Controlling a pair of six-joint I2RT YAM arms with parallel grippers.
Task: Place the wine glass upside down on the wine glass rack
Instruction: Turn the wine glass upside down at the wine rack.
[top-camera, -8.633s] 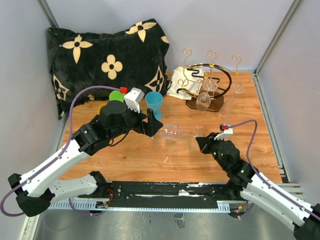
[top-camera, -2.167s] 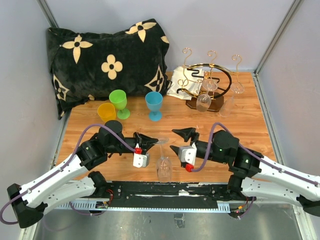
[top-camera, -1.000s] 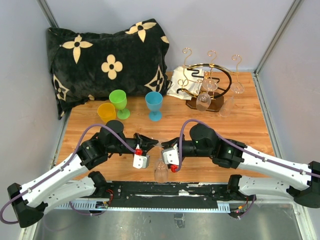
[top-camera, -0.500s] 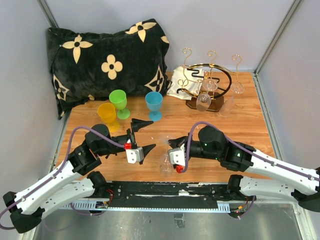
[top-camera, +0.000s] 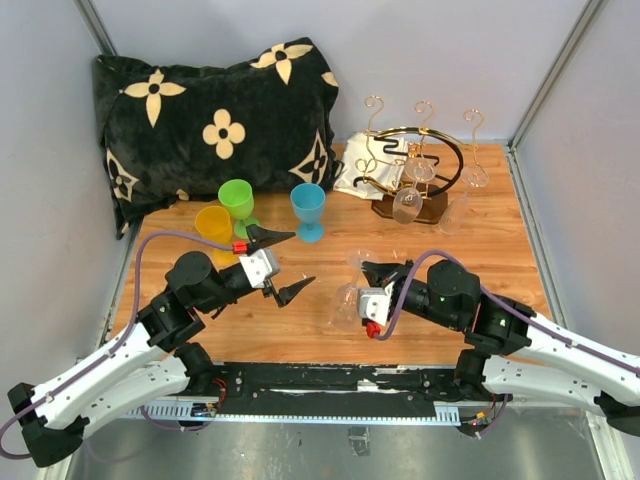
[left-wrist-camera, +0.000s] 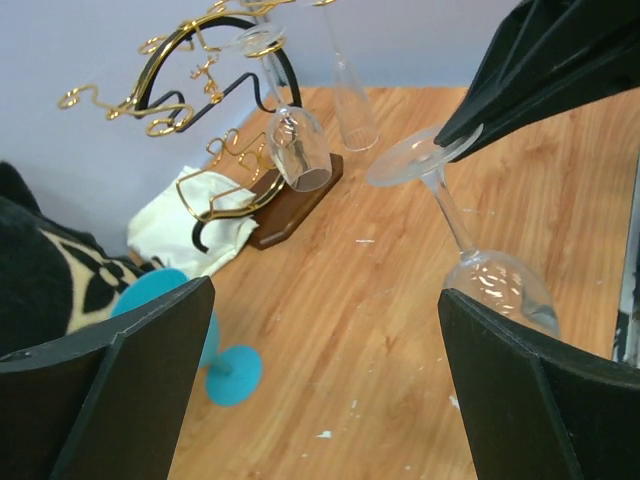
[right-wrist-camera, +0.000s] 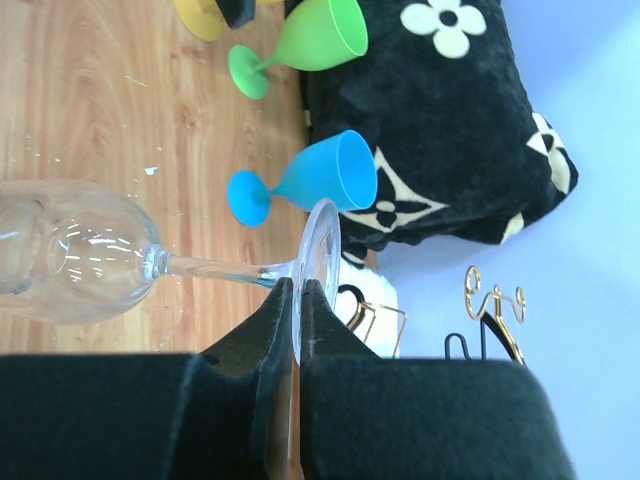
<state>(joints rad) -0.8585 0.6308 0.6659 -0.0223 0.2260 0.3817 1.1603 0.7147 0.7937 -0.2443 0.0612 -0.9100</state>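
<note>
A clear wine glass (top-camera: 345, 299) hangs tilted above the table, bowl low and foot up. My right gripper (top-camera: 366, 268) is shut on the rim of its foot (right-wrist-camera: 322, 240), with the bowl (right-wrist-camera: 80, 250) out to the left. My left gripper (top-camera: 301, 259) stands wide open left of the glass, touching nothing. In the left wrist view the glass (left-wrist-camera: 495, 285) hangs beside my right finger (left-wrist-camera: 540, 400). The wine glass rack (top-camera: 415, 165), gold wire with a black ring on a brown base, stands at the back right with a glass (top-camera: 407, 203) hanging upside down on it.
Blue (top-camera: 309, 210), green (top-camera: 238, 203) and yellow (top-camera: 213, 224) cups stand at the back left, in front of a black flowered pillow (top-camera: 215, 125). A white cloth (top-camera: 355, 172) lies by the rack. Another clear glass (top-camera: 455, 210) hangs upside down from the rack's right side.
My left gripper has opened, let go of the wine glass and drawn back to the left. The right gripper keeps the foot and has carried the glass a little to the right.
</note>
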